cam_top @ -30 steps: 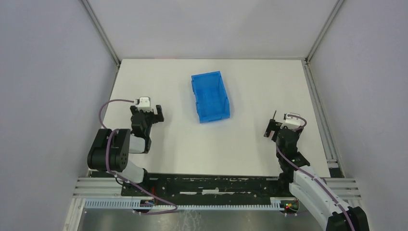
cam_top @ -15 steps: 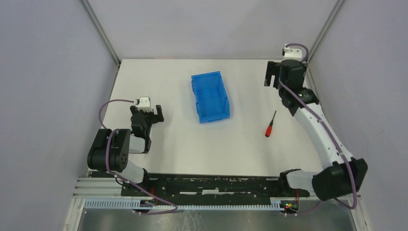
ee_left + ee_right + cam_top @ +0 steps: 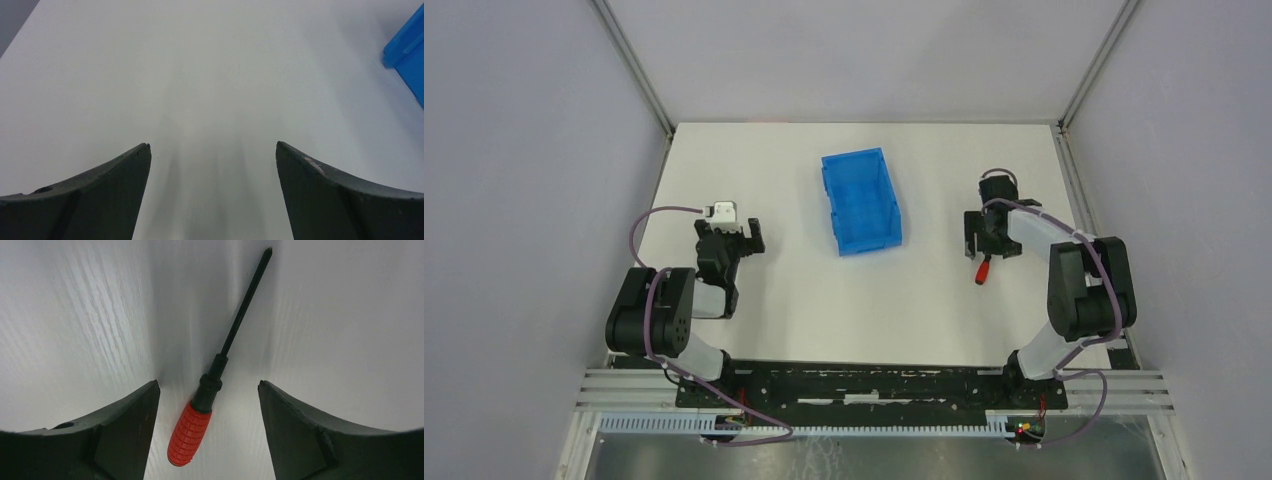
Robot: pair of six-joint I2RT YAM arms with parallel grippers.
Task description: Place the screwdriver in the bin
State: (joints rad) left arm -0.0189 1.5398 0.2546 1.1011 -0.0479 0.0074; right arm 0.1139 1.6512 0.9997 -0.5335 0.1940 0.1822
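The screwdriver (image 3: 982, 270) lies flat on the white table, right of the bin; only its red handle shows in the top view. In the right wrist view its red handle (image 3: 190, 432) lies between my fingers and its dark shaft (image 3: 244, 307) points away. My right gripper (image 3: 986, 244) hangs over it, open, jaws on either side of the handle (image 3: 208, 383) and not touching it. The blue bin (image 3: 861, 200) stands at the table's middle, empty. My left gripper (image 3: 742, 240) is open and empty over bare table (image 3: 212, 144).
A corner of the blue bin (image 3: 407, 50) shows at the right edge of the left wrist view. Grey walls and metal frame posts (image 3: 634, 70) close in the table on three sides.
My right arm has swung from the back right corner down over the screwdriver, jaws now on either side of its handle. The screwdriver, bin and left arm have not moved.
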